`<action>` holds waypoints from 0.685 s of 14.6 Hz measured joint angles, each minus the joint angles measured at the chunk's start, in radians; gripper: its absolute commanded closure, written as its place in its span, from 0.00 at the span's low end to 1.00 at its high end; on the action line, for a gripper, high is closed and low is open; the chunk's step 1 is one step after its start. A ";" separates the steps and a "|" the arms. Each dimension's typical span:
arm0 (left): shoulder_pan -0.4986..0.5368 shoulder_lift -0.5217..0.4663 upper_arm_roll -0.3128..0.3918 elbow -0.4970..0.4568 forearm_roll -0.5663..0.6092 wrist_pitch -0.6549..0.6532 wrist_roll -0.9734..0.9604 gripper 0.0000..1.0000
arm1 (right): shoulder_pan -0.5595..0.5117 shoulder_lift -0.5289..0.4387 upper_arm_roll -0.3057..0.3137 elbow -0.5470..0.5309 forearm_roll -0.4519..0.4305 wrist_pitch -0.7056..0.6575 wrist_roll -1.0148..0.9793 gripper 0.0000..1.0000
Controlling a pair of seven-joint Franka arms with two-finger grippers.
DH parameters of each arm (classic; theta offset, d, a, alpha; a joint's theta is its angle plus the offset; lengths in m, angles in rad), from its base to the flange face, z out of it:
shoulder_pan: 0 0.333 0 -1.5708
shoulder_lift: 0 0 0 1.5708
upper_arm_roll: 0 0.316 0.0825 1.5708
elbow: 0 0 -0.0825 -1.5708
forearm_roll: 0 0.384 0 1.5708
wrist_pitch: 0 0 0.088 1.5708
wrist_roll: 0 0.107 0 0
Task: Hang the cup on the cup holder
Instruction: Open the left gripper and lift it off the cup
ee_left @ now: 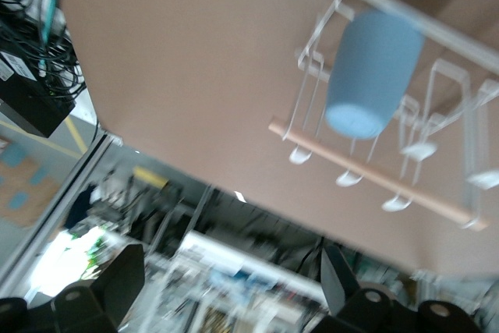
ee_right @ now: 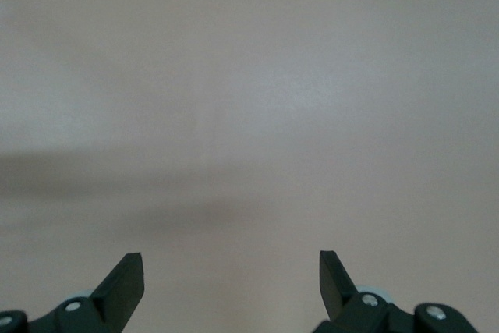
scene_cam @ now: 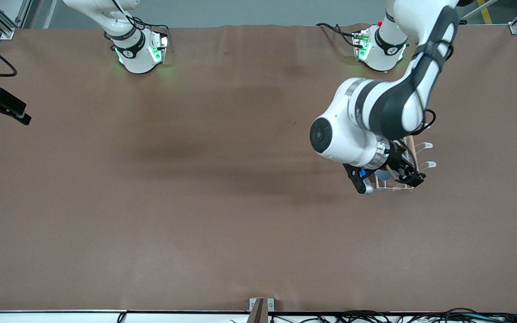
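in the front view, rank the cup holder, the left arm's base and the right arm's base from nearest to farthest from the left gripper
1. cup holder: directly under the left gripper, holding the cup.
2. left arm's base: at the table edge farthest from the front camera.
3. right arm's base: same edge, toward the right arm's end.

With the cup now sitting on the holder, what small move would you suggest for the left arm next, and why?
Probably lift the left gripper straight up and away. Its fingers stand open with nothing between them, and the cup hangs upside down on a prong of the cup holder, apart from the fingers. The right gripper waits open over bare table.
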 measured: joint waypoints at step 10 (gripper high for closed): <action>0.093 -0.117 -0.004 0.082 -0.340 0.162 -0.471 0.00 | 0.000 0.000 0.000 -0.002 0.000 -0.013 -0.046 0.00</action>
